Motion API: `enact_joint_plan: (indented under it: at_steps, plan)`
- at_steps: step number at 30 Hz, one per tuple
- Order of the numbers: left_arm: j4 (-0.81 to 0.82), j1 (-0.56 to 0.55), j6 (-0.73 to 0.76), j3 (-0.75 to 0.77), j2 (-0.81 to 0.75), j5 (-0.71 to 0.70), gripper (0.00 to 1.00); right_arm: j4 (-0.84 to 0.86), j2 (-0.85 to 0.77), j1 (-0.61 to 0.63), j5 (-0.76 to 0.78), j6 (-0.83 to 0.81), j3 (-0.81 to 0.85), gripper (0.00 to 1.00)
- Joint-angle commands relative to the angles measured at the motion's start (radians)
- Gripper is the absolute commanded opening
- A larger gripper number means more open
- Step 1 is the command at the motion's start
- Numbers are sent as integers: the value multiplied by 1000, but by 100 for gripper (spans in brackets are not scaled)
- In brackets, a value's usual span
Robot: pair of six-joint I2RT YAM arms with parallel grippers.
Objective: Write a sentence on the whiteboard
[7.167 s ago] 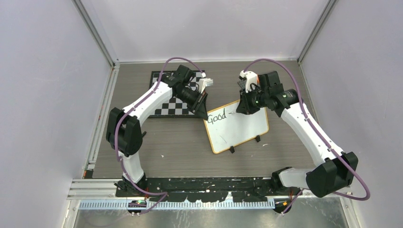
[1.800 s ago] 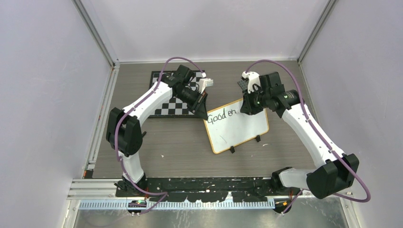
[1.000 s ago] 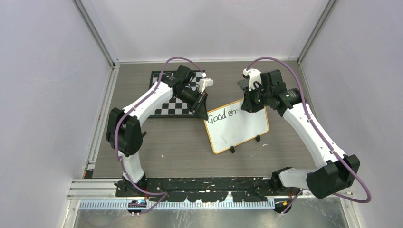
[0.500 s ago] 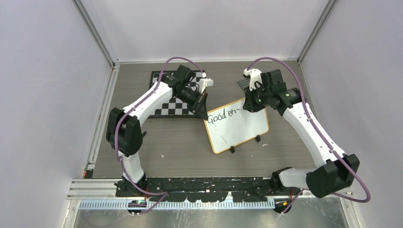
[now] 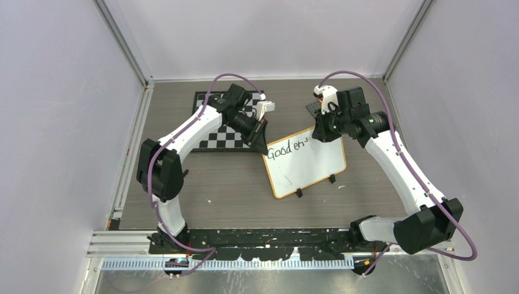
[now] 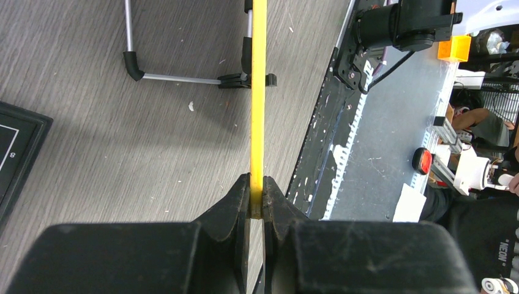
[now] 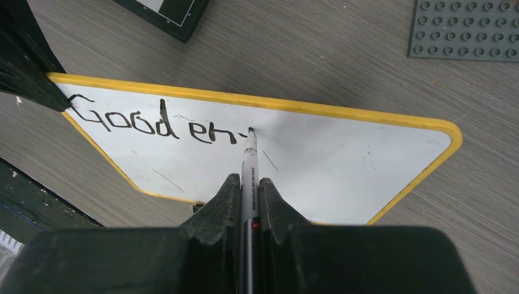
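The marker moved right on whiteboard; newest stroke seems illegible.

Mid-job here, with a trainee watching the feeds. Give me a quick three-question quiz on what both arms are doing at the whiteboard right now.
1. True or false: the left gripper is shut on the yellow rim of the whiteboard.
2. Where is the marker relative to the right gripper? A) clamped between its fingers B) lying flat on the whiteboard C) held by the left gripper
3. What writing is legible on the whiteboard?

Key: 1 true. 2 A. 3 "Good en", then a short stroke at the marker's tip.
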Motion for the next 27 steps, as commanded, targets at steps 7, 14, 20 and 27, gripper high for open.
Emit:
enact_joint_plan:
  at_steps: [7, 14, 20, 27]
  plan:
    - [1, -9, 2, 14, -4, 24, 1, 48, 10, 15, -35, 7, 23, 0]
    - [1, -9, 3, 12, -6, 23, 1, 39, -1, 14, -24, -7, -14, 0]
    - [0, -8, 6, 13, -1, 21, 1, 36, -15, 14, -16, -12, -43, 0]
    - [0, -9, 6, 14, 2, 23, 1, 28, -25, 15, 3, -24, -59, 0]
